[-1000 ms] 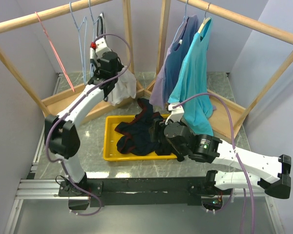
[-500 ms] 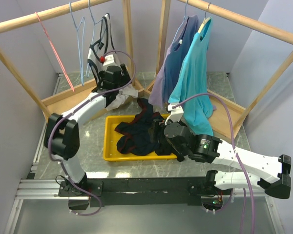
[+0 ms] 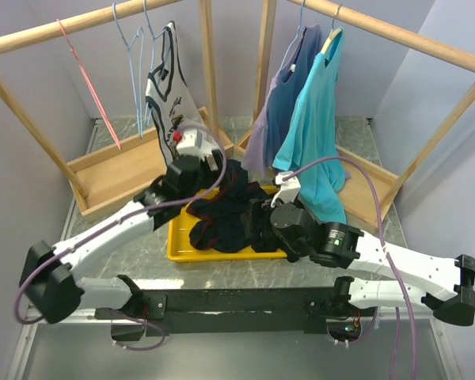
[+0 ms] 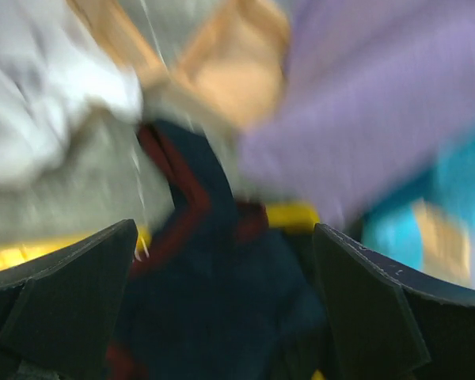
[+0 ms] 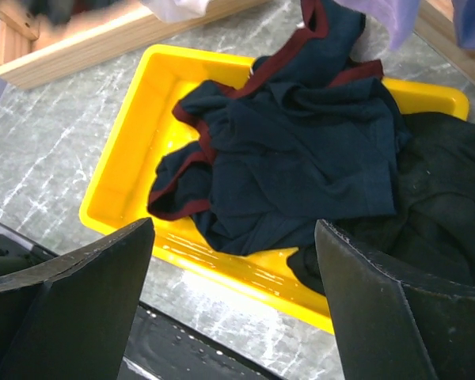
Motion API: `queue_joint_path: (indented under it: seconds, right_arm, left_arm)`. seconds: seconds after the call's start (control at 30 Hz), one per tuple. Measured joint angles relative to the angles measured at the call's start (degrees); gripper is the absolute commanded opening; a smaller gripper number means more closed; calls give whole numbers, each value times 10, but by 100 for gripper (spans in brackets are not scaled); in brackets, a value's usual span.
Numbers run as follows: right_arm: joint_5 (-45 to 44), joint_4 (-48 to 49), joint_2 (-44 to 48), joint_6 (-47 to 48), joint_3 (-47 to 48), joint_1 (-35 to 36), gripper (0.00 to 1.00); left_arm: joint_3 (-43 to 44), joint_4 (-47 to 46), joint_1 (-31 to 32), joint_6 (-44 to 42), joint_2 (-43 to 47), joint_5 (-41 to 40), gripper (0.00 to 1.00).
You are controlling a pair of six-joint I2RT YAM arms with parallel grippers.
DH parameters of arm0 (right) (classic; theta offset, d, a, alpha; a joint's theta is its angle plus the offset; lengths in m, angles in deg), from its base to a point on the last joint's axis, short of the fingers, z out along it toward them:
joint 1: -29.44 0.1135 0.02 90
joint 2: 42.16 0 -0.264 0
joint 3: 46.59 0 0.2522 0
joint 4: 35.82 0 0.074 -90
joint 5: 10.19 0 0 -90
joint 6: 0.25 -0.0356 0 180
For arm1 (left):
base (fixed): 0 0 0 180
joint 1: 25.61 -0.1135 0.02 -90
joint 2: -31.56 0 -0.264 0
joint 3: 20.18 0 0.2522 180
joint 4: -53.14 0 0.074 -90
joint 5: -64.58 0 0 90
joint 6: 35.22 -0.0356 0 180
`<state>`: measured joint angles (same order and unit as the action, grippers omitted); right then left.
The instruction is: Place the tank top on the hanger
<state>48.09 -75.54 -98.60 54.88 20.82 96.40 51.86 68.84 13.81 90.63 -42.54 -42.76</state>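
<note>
A grey marble counter (image 3: 356,133) lies between wooden rails. On the left rail the tank top (image 3: 165,79) hangs from a light-blue hanger (image 3: 150,32), and no arm touches it. The left gripper (image 4: 223,233), jaws released and empty, is near the far edge of the yellow tray (image 3: 179,237). The right gripper (image 5: 233,226) has its jaws spread too, above the dark garment (image 5: 301,150) in the tray.

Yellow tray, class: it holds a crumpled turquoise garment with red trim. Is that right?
Not quite. The yellow tray holds a crumpled dark navy garment with red trim, not a turquoise one. The right wrist view shows this clearly.
</note>
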Motion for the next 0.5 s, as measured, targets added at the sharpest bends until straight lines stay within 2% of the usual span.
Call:
queue_joint_path:
  seconds: [0.13,0.33,0.5]
  right_arm:
    - [0,2,25,-2,-25,0,92]
    - [-1,14,59,-12,-64,0,92]
    - [3,27,68,-19,-98,-1,92]
  left_arm:
    - [-61,45,42,38,70,14,100]
    - [-127,102,50,78,156,27,99]
    - [-156,135,50,105,192,43,99]
